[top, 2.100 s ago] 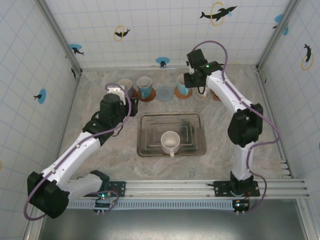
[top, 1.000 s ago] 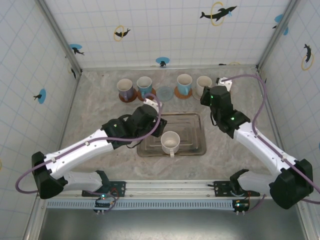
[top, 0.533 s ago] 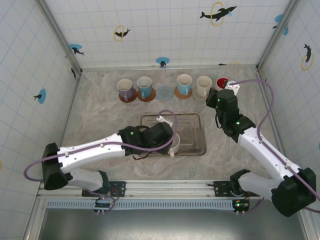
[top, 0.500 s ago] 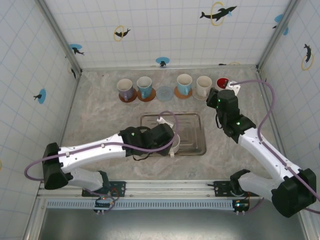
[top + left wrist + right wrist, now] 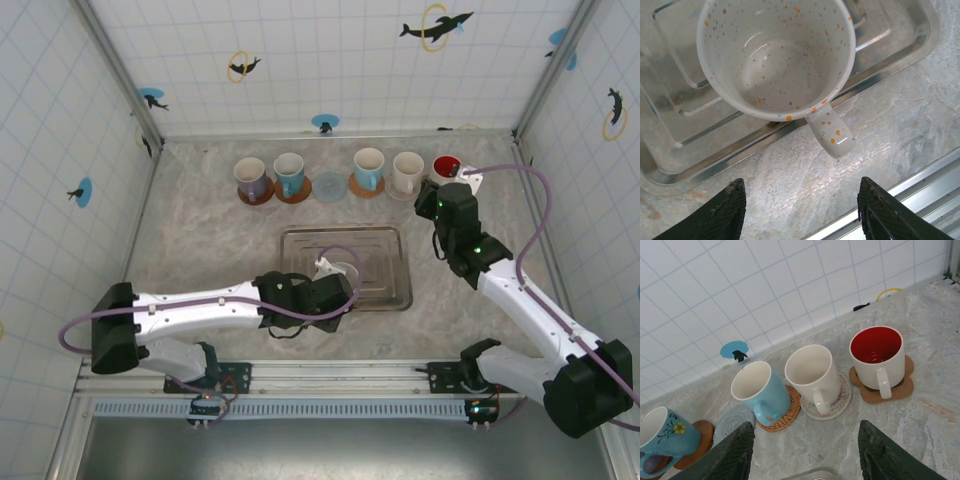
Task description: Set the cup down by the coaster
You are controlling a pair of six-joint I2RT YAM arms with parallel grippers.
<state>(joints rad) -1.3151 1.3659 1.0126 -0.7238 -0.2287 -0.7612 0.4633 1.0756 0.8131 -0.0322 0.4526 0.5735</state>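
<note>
- One speckled cup (image 5: 775,55) sat upright and empty in the metal tray (image 5: 900,45), its handle reaching over the tray's near rim.
- Five other cups stood on coasters along the back wall: a purple cup (image 5: 250,178), a floral blue cup (image 5: 662,440), a light blue cup (image 5: 757,387), a cream cup (image 5: 812,372) and a red-lined cup (image 5: 877,355).
- One bare grey coaster (image 5: 735,417) lay between the floral and light blue cups.
- The left gripper (image 5: 805,212) hung above the speckled cup's handle side, jaws spread wide and holding nothing.
- The right gripper (image 5: 807,455) faced the row, jaws wide apart and empty.
- Bare marbled table (image 5: 200,240) lay between tray and row; white tiled walls (image 5: 300,60) with dolphin stickers closed it in.
</note>
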